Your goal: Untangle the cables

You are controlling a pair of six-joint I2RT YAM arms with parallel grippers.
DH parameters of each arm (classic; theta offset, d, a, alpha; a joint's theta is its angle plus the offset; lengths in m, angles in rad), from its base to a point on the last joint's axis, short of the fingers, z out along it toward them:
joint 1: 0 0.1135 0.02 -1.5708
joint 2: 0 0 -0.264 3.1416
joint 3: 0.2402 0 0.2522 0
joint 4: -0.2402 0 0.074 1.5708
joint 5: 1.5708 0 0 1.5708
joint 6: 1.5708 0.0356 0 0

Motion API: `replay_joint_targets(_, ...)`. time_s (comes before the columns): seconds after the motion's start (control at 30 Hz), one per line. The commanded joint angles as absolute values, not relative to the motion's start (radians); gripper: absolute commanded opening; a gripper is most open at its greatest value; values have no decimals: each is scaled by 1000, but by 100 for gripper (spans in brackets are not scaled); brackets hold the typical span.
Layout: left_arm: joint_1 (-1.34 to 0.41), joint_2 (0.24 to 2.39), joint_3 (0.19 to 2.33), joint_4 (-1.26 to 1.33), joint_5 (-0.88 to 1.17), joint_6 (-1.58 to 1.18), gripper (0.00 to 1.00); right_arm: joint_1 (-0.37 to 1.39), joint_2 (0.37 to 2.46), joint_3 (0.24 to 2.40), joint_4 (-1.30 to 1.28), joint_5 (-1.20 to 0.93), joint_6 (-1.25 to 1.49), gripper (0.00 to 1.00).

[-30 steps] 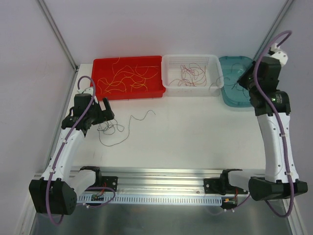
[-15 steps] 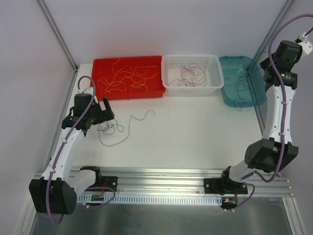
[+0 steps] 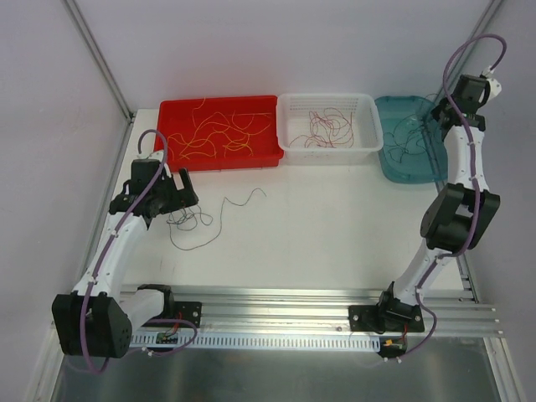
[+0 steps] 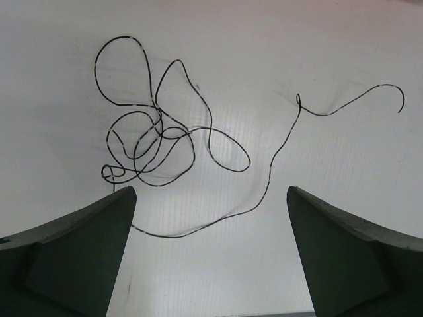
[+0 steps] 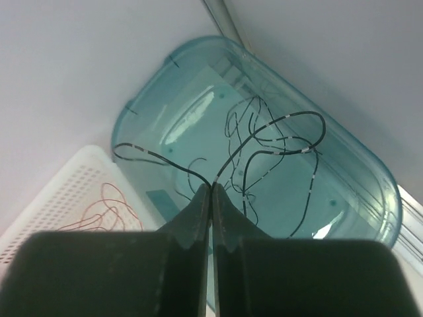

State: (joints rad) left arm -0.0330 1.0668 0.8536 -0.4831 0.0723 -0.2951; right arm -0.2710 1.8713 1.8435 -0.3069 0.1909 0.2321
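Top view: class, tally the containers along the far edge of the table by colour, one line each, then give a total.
Red tray: 1
White basket: 1
Teal tub: 1
Total: 3

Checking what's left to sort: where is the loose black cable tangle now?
The black cable tangle lies on the white table, left side of the top view, beside the open left claw and in front of the red bin.
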Motion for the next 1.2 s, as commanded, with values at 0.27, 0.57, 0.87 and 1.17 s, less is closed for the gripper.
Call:
replay_joint_targets(0.27,-37,1086,854,-465,120,-285,99,-281,2017,1875,-307,29,275,54)
replay_joint_targets(0.57,-37,1108,859,-465,172,-296,99,-239,1708,1633,-371,15,276,90)
replay_joint_targets(0.87,-37,1187,859,-469,209,-314,98,-55,1281,1166,-408,-75,301,97)
replay_joint_targets(1.17,-37,1307,879,-480,104,-350,91,282,959,901,-486,-86,253,97)
